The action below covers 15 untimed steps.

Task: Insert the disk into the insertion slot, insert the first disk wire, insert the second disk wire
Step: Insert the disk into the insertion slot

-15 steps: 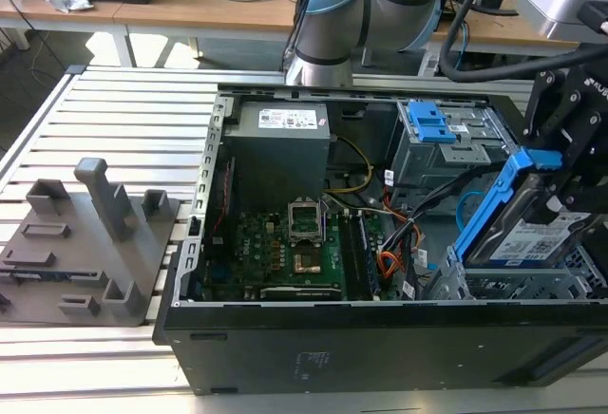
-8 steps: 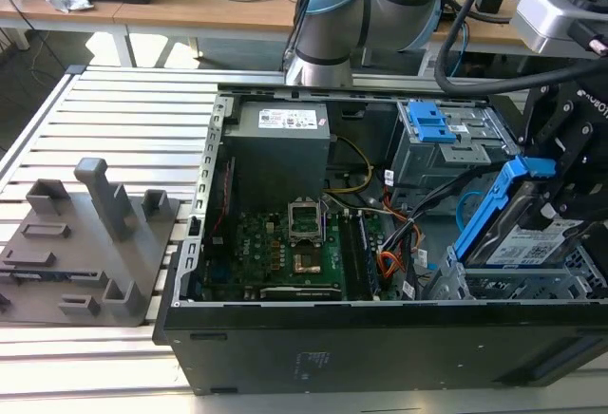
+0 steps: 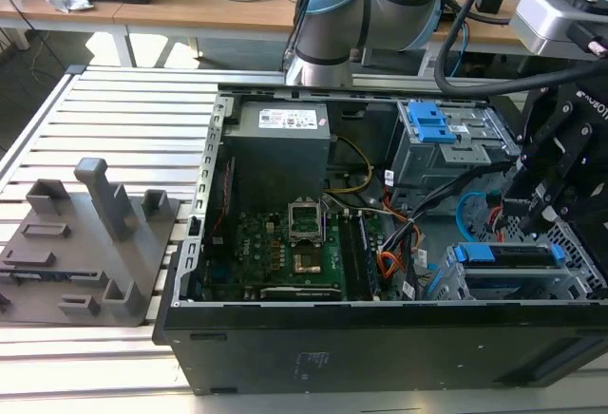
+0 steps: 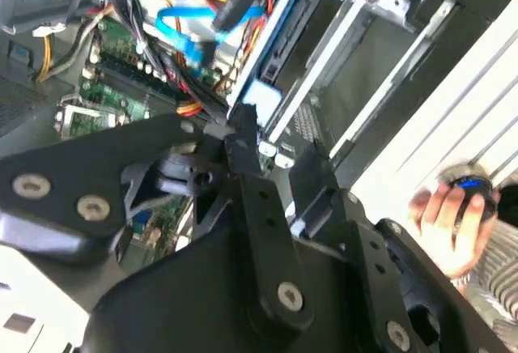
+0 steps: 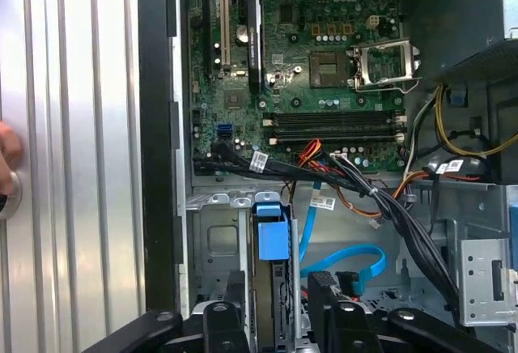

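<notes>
Disk [image 5: 271,236] sits edge-on in the insertion slot [image 5: 212,240], its blue carrier end showing. Gripper [image 5: 278,282] is over the slot, jaws apart, one either side of the carrier, clamping nothing.

Risk: the light blue cable [image 5: 356,254] loops just beside the slot and could snag a finger. The first disk wire [image 3: 389,264] lies near the slot, towards the motherboard [image 5: 324,61].

Print: a white sticker on the power supply [image 3: 290,120], well away from the slot; not transcribed.

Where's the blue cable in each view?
Exterior view: blue cable at the exterior view's right, just above the disk.
First wrist view: looped between the disk and the black wire bundle.
Second wrist view: looped beside the motherboard.
Shared landmark: CPU socket.
</notes>
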Tool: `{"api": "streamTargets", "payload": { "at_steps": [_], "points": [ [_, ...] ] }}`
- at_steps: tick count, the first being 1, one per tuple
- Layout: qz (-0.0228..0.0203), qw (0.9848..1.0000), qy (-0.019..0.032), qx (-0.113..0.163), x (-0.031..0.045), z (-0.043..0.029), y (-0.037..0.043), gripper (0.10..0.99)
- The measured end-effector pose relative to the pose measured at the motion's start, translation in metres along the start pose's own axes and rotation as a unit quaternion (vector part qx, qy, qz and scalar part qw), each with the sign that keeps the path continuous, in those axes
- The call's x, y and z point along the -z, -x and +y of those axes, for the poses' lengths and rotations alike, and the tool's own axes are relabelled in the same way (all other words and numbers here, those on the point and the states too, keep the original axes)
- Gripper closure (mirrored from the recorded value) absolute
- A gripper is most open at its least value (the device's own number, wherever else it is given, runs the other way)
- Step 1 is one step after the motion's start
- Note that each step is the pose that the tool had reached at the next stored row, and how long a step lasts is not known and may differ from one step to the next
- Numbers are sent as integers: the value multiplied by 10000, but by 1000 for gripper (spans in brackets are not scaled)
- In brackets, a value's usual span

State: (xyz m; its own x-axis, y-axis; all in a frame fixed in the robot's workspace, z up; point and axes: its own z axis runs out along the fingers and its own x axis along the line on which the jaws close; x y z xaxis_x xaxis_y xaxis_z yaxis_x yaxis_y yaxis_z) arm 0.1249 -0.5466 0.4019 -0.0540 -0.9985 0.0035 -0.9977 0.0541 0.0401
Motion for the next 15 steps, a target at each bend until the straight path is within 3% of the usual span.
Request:
{"api": "streamTargets", "payload": {
  "at_steps": [4, 6, 7, 9, 10, 15],
  "points": [
    [1, 10000, 0, 0, 0, 0, 0, 663],
    [1, 10000, 0, 0, -1, 0, 0, 792],
    [1, 10000, 0, 0, -1, 0, 0, 910],
    [1, 10000, 0, 0, -2, 0, 0, 910],
    [0, 10000, 0, 0, -2, 0, 0, 973],
    [1, 10000, 0, 0, -3, 0, 0, 980]
  ]
}}
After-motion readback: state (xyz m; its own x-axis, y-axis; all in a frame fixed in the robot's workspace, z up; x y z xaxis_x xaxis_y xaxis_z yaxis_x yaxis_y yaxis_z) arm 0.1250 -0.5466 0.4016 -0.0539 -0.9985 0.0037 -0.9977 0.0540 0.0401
